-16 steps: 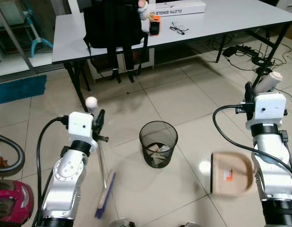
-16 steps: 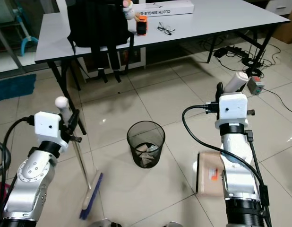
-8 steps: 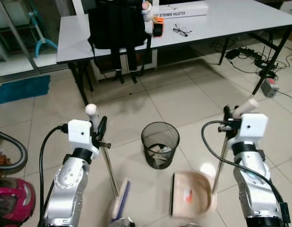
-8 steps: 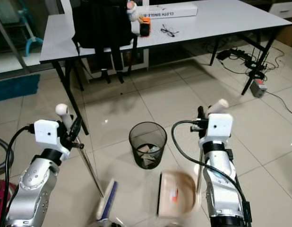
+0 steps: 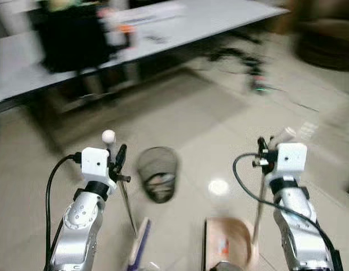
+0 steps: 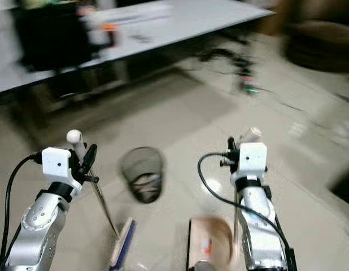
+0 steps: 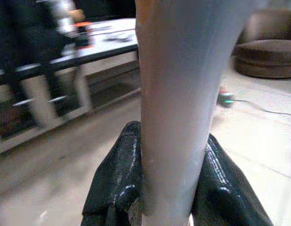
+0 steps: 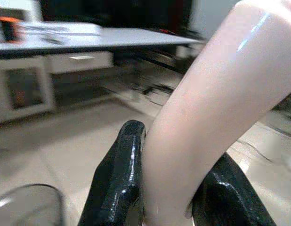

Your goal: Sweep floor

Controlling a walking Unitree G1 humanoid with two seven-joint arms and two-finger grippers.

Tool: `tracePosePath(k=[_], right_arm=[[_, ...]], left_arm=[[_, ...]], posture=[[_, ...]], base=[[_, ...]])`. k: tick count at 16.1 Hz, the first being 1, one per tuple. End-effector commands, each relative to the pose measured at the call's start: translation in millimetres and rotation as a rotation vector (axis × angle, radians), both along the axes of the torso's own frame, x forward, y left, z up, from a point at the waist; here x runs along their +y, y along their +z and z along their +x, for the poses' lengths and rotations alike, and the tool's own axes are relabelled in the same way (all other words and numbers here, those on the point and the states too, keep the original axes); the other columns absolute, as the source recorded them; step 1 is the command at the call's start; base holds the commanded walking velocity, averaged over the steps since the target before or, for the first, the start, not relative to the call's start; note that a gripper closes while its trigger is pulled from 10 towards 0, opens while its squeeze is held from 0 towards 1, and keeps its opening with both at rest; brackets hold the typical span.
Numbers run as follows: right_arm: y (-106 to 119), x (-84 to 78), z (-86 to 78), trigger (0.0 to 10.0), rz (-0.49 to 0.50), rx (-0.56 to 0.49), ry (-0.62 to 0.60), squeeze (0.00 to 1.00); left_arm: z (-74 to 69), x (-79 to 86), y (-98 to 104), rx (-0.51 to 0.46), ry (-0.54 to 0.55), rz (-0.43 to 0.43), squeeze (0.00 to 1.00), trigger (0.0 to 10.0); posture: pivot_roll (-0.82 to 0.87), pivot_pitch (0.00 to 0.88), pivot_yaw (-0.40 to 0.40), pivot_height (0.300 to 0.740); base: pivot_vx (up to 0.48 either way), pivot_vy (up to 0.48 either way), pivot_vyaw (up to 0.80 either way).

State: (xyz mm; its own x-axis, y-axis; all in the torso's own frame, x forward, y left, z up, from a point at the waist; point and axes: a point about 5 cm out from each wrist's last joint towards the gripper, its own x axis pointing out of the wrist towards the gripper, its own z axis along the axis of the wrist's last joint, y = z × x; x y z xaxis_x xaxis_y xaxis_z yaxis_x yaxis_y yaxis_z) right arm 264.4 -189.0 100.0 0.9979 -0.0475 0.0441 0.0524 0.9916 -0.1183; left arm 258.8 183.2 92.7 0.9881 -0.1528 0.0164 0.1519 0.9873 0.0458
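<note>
Left wrist view shows my left fingers (image 7: 118,181) closed tight on the grey broom handle (image 7: 181,94), a pad pressing each side. My right fingers (image 8: 121,179) likewise clamp the pale, curved dustpan handle (image 8: 211,103). From my head, the broom (image 5: 128,212) slants down to the floor just left of the black mesh bin (image 5: 158,174), its brush head (image 5: 139,248) low and nearer me than the bin. The tan dustpan (image 5: 226,248) lies on the tiles to the bin's right, also nearer me. Beyond the bin stands the grey worktop (image 5: 180,20), badly blurred. Since half a second ago the whole scene has slid sideways and smeared, so my head has turned; both grips are unchanged.
</note>
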Motion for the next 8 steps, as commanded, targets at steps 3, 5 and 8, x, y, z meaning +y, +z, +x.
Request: tracePosePath(k=[3, 5, 8], right_arm=[[17, 0.0, 4.1, 10.0, 0.001, -0.046, -0.011, 0.0], [19, -0.5, 5.5, 10.0, -0.006, -0.05, -0.014, 0.0], [24, 1.2, 8.9, 10.0, 0.004, -0.053, -0.02, 0.0]], left_arm=[[3.6, -2.2, 7, -0.032, -0.031, 0.028, 0.0, 10.0], [3.7, -2.7, 7, -0.031, -0.033, 0.028, 0.0, 10.0], [4.4, -4.0, 9, -0.035, -0.047, 0.04, 0.0, 10.0]], posture=[[0.0, 0.04, 0.054, 0.74], [-0.01, 0.046, 0.049, 0.74], [-0.01, 0.049, 0.05, 0.74]], base=[[0.0, 0.0, -0.8], [0.0, 0.0, -0.8], [0.0, 0.0, -0.8]])
